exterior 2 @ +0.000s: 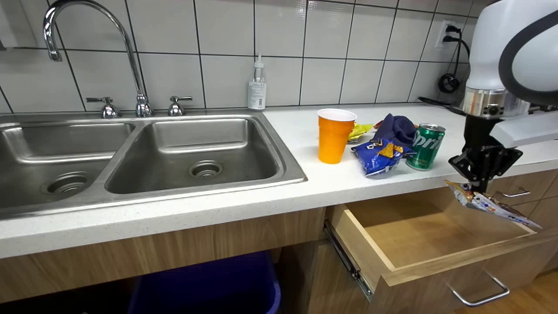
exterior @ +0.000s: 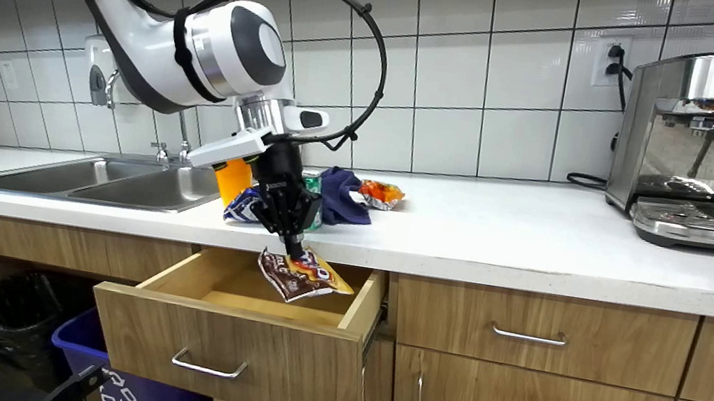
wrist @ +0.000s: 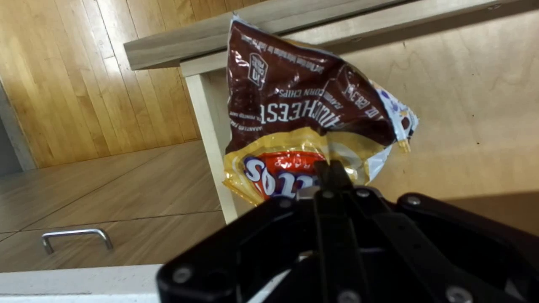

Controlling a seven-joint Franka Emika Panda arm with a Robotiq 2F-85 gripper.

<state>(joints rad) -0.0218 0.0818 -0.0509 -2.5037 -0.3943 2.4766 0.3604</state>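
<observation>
- Pinched aloft: the robot's gripper (wrist: 332,170) holds a brown-and-gold corn-chip bag (wrist: 290,97), its jaws drawn nearly together on the crinkled gold part of the wrapper.
- Beneath the jaws, an open wooden drawer (exterior: 221,350) juts out; the tilted bag hangs over it, and in the wrist view its brown end overlaps the drawer's front corner. Whether bag and wood touch cannot be told.
- A slip looks the likeliest mishap: the jaws seem to grip only a small patch of slick film, and most of the bag spreads to one side of them, so its weight could twist it loose.
- A snag ranks next, by the look of it. The bag reaches out from the jaws toward the drawer's rim, and too low a sideways pass could fold it over the edge or leave it outside.
- Behind the jaws runs the front edge of a white countertop (exterior: 500,239); drifting back, the gripper might strike it.
- On that counter, from the jaws toward the sink (exterior 2: 292,174), a green soda can (exterior 2: 426,148) and an orange cup (exterior 2: 330,139) stand upright, a blue chip bag (exterior 2: 378,159) between them. The can sits nearest the jaws of the three, and a wide sweep could topple it.
- Squeezing harder may carry its own hazard: crushed chips or a burst seam.
</observation>
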